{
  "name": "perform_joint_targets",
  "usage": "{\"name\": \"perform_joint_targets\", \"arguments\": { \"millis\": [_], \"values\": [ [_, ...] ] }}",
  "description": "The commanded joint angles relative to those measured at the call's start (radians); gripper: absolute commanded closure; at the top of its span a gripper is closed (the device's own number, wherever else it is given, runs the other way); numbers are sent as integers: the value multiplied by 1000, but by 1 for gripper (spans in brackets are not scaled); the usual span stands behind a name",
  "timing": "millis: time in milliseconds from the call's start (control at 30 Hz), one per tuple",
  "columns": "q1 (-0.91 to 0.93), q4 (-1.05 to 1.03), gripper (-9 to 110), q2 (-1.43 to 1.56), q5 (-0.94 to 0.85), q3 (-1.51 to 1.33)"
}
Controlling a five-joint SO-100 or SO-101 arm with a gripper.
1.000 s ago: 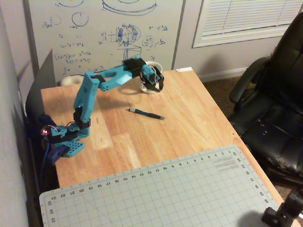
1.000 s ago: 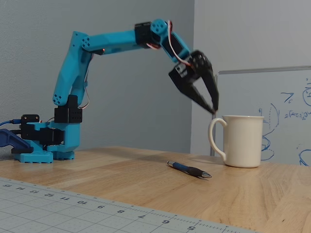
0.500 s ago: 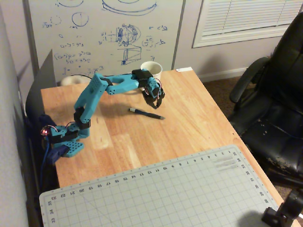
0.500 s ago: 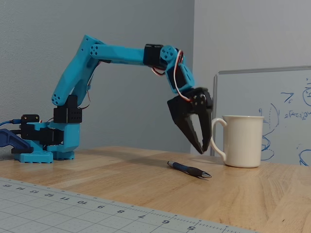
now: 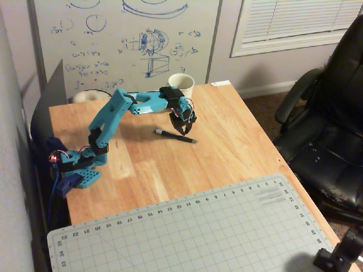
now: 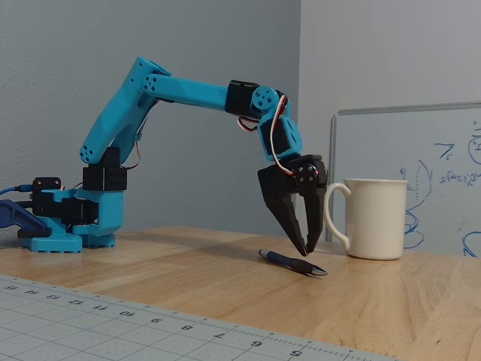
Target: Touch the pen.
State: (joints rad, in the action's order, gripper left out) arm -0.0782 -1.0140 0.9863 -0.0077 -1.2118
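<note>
Nearest the lens, a gridded cutting mat (image 5: 187,232) with numbered edges covers the front of the wooden worktop (image 5: 238,141). Beyond it the pen (image 6: 292,262) lies flat on the bare wood, silvery tip toward the white mug (image 6: 373,218), which stands just beside it in the fixed view.

Above the pen's tip end hangs the black pincer (image 6: 306,249) of the teal arm (image 6: 180,90), fingers pointing down, their tips a narrow gap apart and gripping nothing. They appear just short of the barrel, though contact cannot be ruled out from either view.

As I judge it, the step is the last short descent. It should go slowly and straight down so the tips meet the barrel instead of knocking it into a roll; the overhead view suggests the pincer sits slightly toward the mug side, so a small correction may help.

Around the bench: a scribbled whiteboard (image 5: 125,39), a blinded window (image 5: 295,22) and a black office chair (image 5: 332,113).
</note>
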Motion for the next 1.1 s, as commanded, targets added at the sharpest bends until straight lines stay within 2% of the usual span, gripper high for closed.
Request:
{"name": "perform_joint_targets", "arguments": {
  "millis": [0,1067],
  "values": [
    [5,-12,101,28,6,100],
    [3,-12,101,34,-3,101]
  ]
}}
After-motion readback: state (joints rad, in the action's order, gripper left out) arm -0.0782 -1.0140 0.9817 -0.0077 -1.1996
